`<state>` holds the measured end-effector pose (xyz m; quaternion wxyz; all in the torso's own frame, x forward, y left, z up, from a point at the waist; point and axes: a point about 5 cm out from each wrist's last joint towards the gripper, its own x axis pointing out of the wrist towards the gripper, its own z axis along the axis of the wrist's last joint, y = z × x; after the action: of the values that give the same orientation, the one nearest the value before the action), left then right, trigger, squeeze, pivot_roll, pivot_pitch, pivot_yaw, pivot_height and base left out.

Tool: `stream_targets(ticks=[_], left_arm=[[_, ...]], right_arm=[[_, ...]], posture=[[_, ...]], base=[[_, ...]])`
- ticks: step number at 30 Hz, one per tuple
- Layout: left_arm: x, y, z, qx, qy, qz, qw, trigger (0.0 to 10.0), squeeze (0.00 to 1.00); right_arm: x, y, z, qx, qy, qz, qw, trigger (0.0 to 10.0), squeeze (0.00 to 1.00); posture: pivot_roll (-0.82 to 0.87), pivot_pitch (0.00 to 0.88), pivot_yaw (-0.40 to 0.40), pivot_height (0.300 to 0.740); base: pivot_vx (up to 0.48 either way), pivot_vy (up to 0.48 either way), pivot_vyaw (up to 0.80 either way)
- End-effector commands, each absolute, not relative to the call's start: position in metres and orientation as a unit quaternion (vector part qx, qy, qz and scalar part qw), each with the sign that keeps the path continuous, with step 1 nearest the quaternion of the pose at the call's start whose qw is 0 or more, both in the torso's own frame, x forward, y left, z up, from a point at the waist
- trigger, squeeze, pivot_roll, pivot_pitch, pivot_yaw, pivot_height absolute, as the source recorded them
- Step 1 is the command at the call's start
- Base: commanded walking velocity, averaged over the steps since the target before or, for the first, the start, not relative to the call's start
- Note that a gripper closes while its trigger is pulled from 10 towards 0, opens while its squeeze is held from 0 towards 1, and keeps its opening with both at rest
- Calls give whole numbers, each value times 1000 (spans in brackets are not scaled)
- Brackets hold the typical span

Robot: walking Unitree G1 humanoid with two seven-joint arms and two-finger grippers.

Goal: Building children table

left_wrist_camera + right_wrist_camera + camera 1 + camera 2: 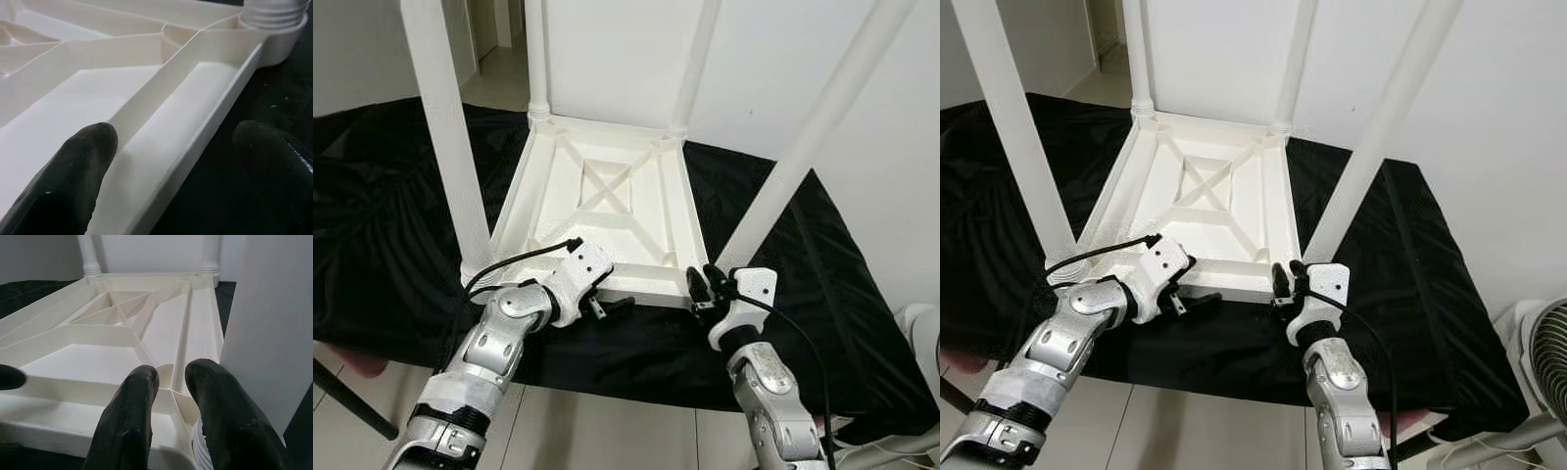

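Lying upside down on black cloth (382,225), the ribbed white plastic table (607,201) has its near rim straddled by the spread left gripper (607,306); the right gripper (705,289), fingers slightly parted, grasps nothing.

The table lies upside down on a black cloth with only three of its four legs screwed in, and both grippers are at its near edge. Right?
Not quite: all four legs are in. The left eye view shows the table upside down on the black cloth with a leg at every corner, and the left gripper and right gripper at its near edge.
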<state>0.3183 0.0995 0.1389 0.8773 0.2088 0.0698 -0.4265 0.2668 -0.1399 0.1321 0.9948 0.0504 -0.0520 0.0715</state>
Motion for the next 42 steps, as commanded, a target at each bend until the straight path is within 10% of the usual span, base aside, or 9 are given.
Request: stream_targets(ticks=[1,42], left_arm=[[327,103,142,235,52,-324,915,10000,0],[306,97,148,237,20,-439,866,10000,0]], right_arm=[[268,-164,128,36,-47,8,998,10000,0],[252,-175,120,28,-52,-62,996,10000,0]], posture=[[-68,0,-102,740],[-95,26,-71,740]], base=[[0,0,0],[0,0,0]])
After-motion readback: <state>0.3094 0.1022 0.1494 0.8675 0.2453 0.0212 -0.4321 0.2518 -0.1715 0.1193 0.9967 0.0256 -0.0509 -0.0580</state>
